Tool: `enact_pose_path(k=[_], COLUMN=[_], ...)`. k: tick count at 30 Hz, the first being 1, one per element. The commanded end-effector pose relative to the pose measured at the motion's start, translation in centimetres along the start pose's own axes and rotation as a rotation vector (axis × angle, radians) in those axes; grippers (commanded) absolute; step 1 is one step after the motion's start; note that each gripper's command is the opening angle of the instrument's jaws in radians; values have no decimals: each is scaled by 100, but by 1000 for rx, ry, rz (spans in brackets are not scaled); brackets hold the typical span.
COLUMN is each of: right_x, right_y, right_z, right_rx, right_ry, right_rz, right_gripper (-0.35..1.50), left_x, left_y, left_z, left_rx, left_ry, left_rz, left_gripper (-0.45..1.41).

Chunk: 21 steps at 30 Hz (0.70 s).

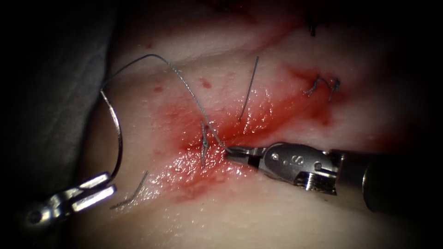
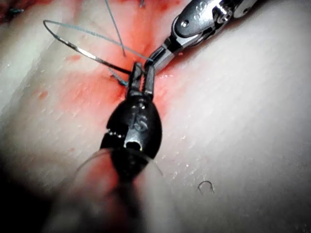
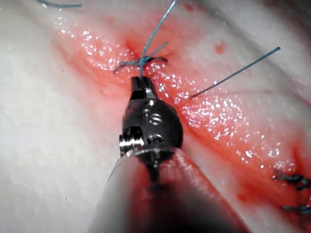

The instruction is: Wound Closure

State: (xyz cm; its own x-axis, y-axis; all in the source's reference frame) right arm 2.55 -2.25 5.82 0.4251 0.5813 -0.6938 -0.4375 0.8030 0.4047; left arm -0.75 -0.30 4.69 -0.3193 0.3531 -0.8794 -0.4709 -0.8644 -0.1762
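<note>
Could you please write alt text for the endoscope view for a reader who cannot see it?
The right tool grips the thread at the red-stained cut in the tissue. The left tool, left of the cut, holds the curved needle near its tip, outside the tissue; thread arcs from needle to cut.

left tool [image 1: 99, 186] sits low on the left of the cut, jaws closed around the needle's lower end. right tool [image 1: 230, 153] reaches in from the right, nearly level, jaws pinched on the thread right at the cut.
</note>
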Motion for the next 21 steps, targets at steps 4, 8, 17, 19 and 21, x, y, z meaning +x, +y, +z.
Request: enact_pose_path(k=[4, 8, 17, 19, 21], right_x=[1, 12, 17, 16, 17], right_y=[-19, -36, -53, -53, -53], right_z=[-7, -19, -26, -26, -26], right_rx=[2, 27, 64, 71, 79], right_ry=[-9, -17, -9, -9, 4], right_rz=[28, 36, 39, 38, 40], right_gripper=[-35, -35, -35, -35, -35], left_x=[-9, -12, -14, -15, -15], left_y=[1, 0, 1, 1, 0], left_z=[5, 5, 4, 3, 1], left_rx=[8, 15, 18, 18, 19], left_ry=[-6, -10, -10, -11, -13], left_rz=[1, 3, 5, 5, 5], left_gripper=[-27, -27, -27, -27, -27])
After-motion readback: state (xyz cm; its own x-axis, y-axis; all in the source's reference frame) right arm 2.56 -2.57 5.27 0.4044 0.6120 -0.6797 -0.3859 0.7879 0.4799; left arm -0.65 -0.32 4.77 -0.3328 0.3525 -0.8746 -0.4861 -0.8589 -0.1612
